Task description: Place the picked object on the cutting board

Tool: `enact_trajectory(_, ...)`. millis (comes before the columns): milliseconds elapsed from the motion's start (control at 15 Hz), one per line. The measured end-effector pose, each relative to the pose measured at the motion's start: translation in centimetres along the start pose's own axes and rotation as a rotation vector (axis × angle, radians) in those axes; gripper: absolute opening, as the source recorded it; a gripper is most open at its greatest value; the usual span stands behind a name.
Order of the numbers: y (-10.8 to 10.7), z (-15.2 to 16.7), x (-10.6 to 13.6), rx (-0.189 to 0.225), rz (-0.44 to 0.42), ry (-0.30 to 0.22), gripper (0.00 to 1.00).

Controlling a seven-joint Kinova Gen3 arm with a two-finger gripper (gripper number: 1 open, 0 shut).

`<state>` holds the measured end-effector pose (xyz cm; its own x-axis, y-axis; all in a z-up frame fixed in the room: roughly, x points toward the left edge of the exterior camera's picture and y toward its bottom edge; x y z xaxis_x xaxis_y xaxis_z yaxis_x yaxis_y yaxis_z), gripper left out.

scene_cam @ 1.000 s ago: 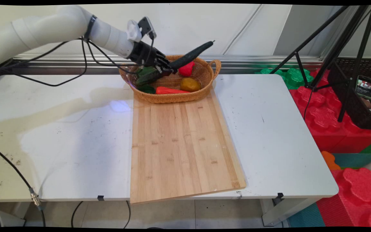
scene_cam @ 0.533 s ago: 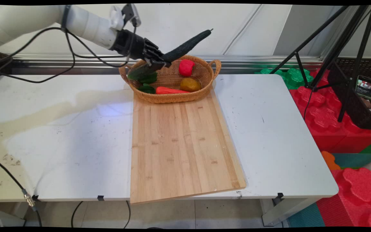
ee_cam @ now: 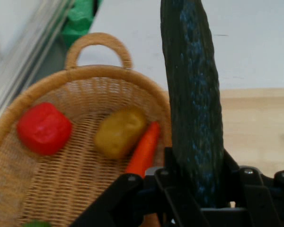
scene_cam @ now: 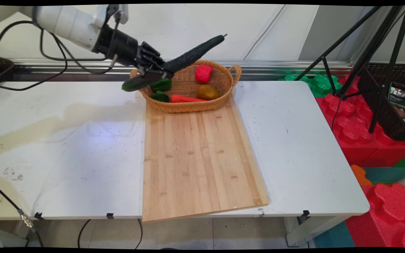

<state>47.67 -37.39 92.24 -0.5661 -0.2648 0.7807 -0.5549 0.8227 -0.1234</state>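
Observation:
My gripper (scene_cam: 160,71) is shut on a long dark green cucumber (scene_cam: 188,56) and holds it in the air, tilted, above the left rim of a wicker basket (scene_cam: 220,100). In the hand view the cucumber (ee_cam: 191,94) rises between the fingers (ee_cam: 180,189). The basket (ee_cam: 61,156) holds a red pepper (scene_cam: 203,73), a yellow-brown potato (scene_cam: 207,92), an orange carrot (scene_cam: 185,99) and green vegetables (scene_cam: 161,85). In the hand view the red pepper (ee_cam: 43,128), the potato (ee_cam: 119,131) and the carrot (ee_cam: 143,150) lie to the left of the cucumber.
A bamboo cutting board (scene_cam: 197,158) lies on the white table (scene_cam: 65,147), with the basket at its far end. A black tripod (scene_cam: 364,52) and red foam blocks (scene_cam: 357,130) stand to the right of the table. Black cables (scene_cam: 55,66) hang from the arm.
The gripper has risen and drawn back to the left with the cucumber, lifting it out of the basket to above the basket's left rim.

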Motion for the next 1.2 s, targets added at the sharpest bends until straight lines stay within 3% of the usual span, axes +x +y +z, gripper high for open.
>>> enact_trajectory(467, 3.9, -1.0, -0.8, -0.115, 0.050, -0.024, 0.00)
enact_trajectory(800, 6.4, 0.8, -1.6, -0.172, 0.082, -0.054, 0.00)
enact_trajectory(1200, 9.7, 4.7, -4.1, -0.228, 0.106, -0.139, 0.00)
